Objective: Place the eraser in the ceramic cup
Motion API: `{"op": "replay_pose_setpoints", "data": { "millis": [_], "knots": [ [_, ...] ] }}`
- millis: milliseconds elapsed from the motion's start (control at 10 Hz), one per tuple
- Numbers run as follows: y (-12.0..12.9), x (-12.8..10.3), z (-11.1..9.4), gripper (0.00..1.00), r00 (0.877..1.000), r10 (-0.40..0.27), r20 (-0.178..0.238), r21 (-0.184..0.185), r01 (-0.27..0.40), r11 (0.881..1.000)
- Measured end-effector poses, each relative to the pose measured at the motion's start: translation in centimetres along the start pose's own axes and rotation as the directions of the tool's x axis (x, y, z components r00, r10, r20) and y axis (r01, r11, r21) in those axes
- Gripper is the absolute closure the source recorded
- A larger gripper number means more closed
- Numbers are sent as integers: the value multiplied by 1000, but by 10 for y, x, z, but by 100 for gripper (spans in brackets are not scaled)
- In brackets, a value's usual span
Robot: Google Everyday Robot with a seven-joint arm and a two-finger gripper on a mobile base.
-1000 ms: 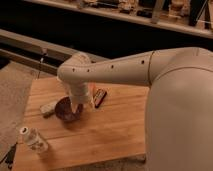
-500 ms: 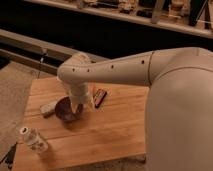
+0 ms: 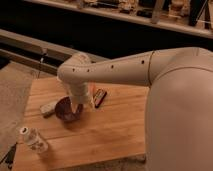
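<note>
Shows the eraser (image 3: 100, 98) lying flat on the wooden worktop (image 3: 115, 135), untouched, just right of the arm's lower end and near the dark purple bowl (image 3: 64, 112) but apart from it. Locates the gripper (image 3: 76, 105) at the bottom of the downward-pointing forearm, over the bowl's right side and just left of the eraser; it is partly open and not clamped on anything. Finds no ceramic cup in view, possibly because it is masked by the arm. Marks also a whitish-grey block (image 3: 48, 107) just left of the bowl and a clear bottle (image 3: 33, 141) near the front left corner. Judges the eraser light, stiff with a slight give, grippy rather than slippery, and not fragile; being low and flat, offers little height to catch. Suggests taking hold from straight above, at mid-length, closing across the narrow width onto the two long edges, close down to the wood. Warns of pivoting or skidding if taken near one end. Against the views half a second and a full second earlier, registers no visible change: same arm pose over the bowl, same eraser position, same block and bottle.
</note>
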Motion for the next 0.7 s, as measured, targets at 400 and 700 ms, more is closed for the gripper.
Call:
{"op": "replay_pose_setpoints", "data": {
  "millis": [400, 700],
  "knots": [
    [0, 0, 0, 35, 1000, 0, 0, 0, 0, 1000],
    [-1, -1, 0, 35, 1000, 5, 2, 1, -5, 1000]
  ]
}}
